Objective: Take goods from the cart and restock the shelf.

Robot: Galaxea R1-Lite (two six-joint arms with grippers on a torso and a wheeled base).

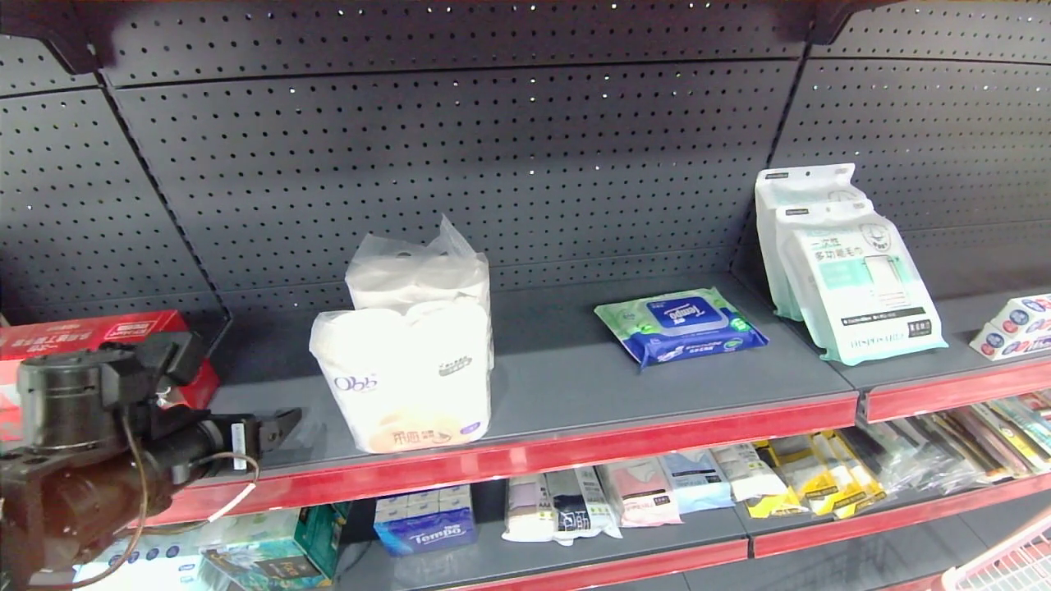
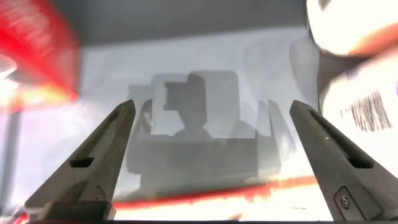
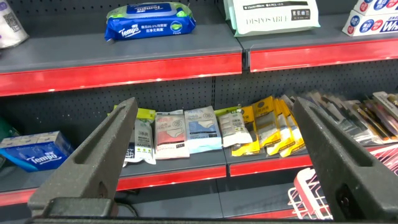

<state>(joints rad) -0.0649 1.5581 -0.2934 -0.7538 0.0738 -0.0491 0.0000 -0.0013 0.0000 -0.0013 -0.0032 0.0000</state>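
Cart (image 1: 1010, 562) sits at five o'clock, nearest the right gripper (image 3: 214, 102); its fingers and the left gripper's (image 2: 211, 106) are apart, empty.

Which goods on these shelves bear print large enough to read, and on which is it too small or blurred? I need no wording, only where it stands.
Blue wipes pack: large logo on the lid, legible.
Toilet roll pack: logo legible, small print not.
White pouches: front label partly legible.
Red box: blurred.
Lower-shelf sachets: too small.
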